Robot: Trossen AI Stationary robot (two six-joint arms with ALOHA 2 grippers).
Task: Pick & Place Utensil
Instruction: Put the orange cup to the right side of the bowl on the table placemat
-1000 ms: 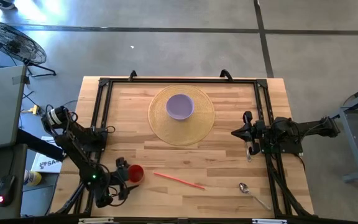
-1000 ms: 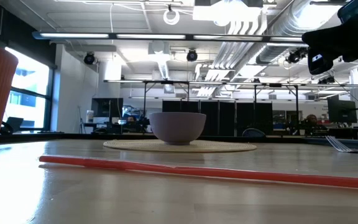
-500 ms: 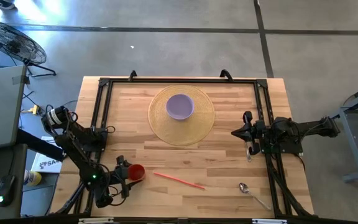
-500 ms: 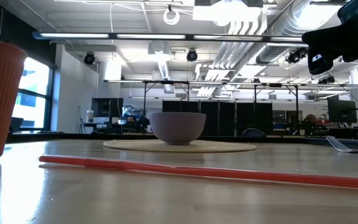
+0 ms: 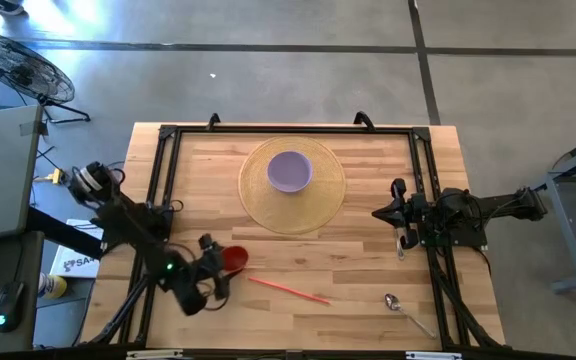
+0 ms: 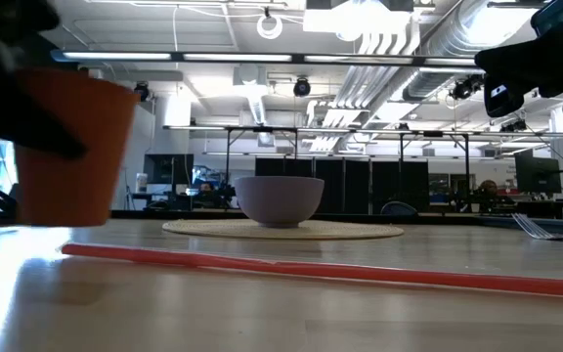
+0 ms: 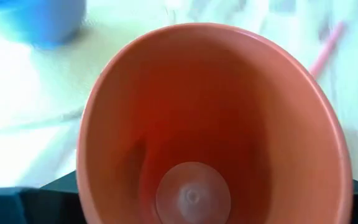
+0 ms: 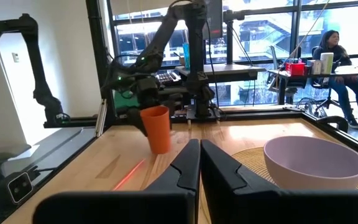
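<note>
Left end effector (image 5: pixel 218 268) clamps the orange cup (image 5: pixel 234 259) just above the worktop (image 5: pixel 368 300), near the straw (image 5: pixel 288 290). Right end effector (image 5: pixel 380 213), fingers together, waits at the right edge.

The red cup (image 5: pixel 234 258) is upright, gripped in the left gripper (image 5: pixel 218 268) and lifted a bit off the table near the front left. A thin red straw (image 5: pixel 288 290) lies flat just beside it, and a metal spoon (image 5: pixel 406 311) sits front right.

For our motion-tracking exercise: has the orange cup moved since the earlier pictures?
Yes. Held in the left pincer, the orange cup has moved right, toward the red straw and the bowl.
</note>
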